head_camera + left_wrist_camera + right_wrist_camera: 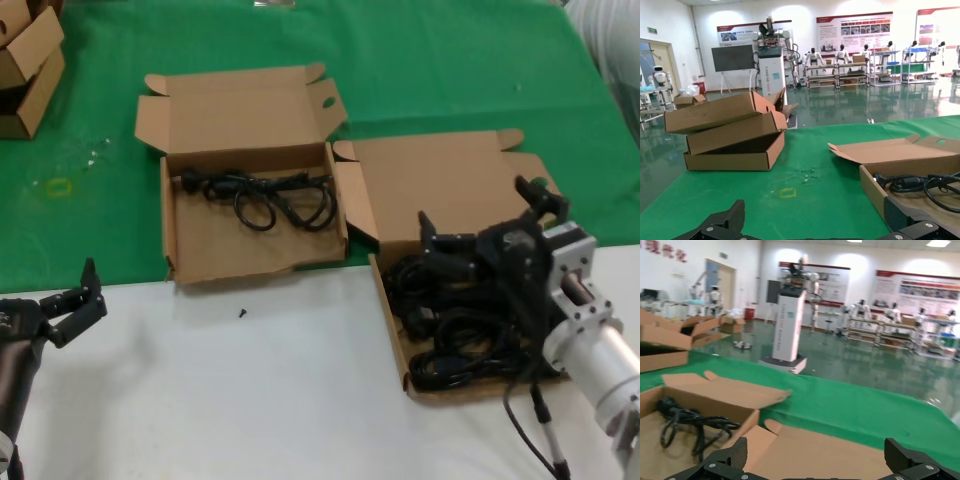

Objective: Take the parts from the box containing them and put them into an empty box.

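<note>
**Hovering over the cord pile, right arm about to pick**

Reaching over the wide shallow tray (392,322), your right gripper (484,225) hangs above the tangled heap of black power cords (455,335). Its claw is released, fingers spread wide, nothing between them. Whether the fingertips already touch the topmost loops is hard to judge from the head view; I would guess they sit just above.

One cord (268,197) already lies in the squarer mailer box (180,250), looped, its plug toward the box's left wall. The rest remain in the tray, so the task is early.

Your left gripper (72,298) is parked well above the near left edge of the white table (250,390), claw released and empty, well apart from both boxes.

Risks from here:
- The cords overlap and interlace. Closing on a loop rather than a plug may drag up two or three at once, or lift a neighbour partway and drop it outside the tray.
- The tray is light cardboard with low walls. A snagged cable could pull the tray along with it, or tip it toward the table edge it sits near.
- The mailer's right ear flap (355,205) stands beside the tray lid (440,180); a trailing cord could catch it during transfer.

Aim for a single strand.
</note>
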Robot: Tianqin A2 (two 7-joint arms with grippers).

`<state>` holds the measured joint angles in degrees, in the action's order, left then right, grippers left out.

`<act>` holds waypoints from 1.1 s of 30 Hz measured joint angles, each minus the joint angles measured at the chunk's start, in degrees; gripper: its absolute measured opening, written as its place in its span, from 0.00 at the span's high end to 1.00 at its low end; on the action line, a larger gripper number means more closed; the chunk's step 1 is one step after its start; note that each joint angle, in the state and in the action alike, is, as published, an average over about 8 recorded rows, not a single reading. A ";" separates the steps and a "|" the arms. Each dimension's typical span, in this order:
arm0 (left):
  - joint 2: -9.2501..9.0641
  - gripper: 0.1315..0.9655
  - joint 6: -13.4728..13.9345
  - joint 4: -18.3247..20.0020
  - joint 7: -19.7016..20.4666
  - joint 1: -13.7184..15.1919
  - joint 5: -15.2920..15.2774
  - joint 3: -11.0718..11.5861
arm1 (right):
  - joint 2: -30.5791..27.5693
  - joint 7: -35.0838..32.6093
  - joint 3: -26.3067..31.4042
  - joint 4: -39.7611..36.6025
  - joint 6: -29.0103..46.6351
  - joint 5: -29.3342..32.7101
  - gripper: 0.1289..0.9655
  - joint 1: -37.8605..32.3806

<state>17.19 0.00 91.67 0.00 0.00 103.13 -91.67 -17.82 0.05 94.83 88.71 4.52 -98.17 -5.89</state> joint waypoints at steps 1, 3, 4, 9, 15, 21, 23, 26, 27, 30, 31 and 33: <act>0.00 0.00 0.00 0.00 0.00 0.00 0.00 0.00 | 0.07 -0.01 -0.34 0.32 -0.49 -0.53 0.00 0.63; 0.00 0.00 0.00 0.00 0.00 0.00 0.00 0.00 | 0.20 -0.01 -0.99 0.93 -1.42 -1.55 0.00 1.85; 0.00 0.00 0.00 0.00 0.00 0.00 0.00 0.00 | 0.26 -0.02 -1.29 1.21 -1.84 -2.02 0.00 2.40; 0.00 0.00 0.00 0.00 0.00 0.00 0.00 0.00 | 0.44 -0.03 -2.19 2.05 -3.13 -3.44 0.00 4.08; 0.00 0.00 0.00 0.00 0.00 0.00 0.00 0.00 | 0.46 -0.04 -2.31 2.17 -3.31 -3.63 0.00 4.31; 0.00 0.00 0.00 0.00 0.00 0.00 0.00 0.00 | 0.46 -0.04 -2.31 2.17 -3.31 -3.64 0.00 4.31; 0.00 0.00 0.00 0.00 0.00 0.00 0.00 0.00 | 0.46 -0.04 -2.31 2.17 -3.31 -3.64 0.00 4.31; 0.00 0.00 0.00 0.00 0.00 0.00 0.00 0.00 | 0.46 -0.04 -2.31 2.17 -3.31 -3.64 0.00 4.31; 0.00 0.00 0.00 0.00 0.00 0.00 0.00 0.00 | 0.46 -0.04 -2.31 2.17 -3.31 -3.64 0.00 4.31; 0.00 0.00 0.00 0.00 0.00 0.00 0.00 0.00 | 0.46 -0.04 -2.31 2.17 -3.31 -3.64 0.00 4.31; 0.00 0.00 0.00 0.00 0.00 0.00 0.00 0.00 | 0.46 -0.04 -2.31 2.17 -3.31 -3.64 0.00 4.31; 0.00 0.00 0.00 0.00 0.00 0.00 0.00 0.00 | 0.46 -0.04 -2.31 2.17 -3.31 -3.64 0.00 4.31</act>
<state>17.19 0.00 91.67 0.00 0.00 103.13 -91.67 -17.36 0.01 92.52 90.88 1.21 -101.81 -1.57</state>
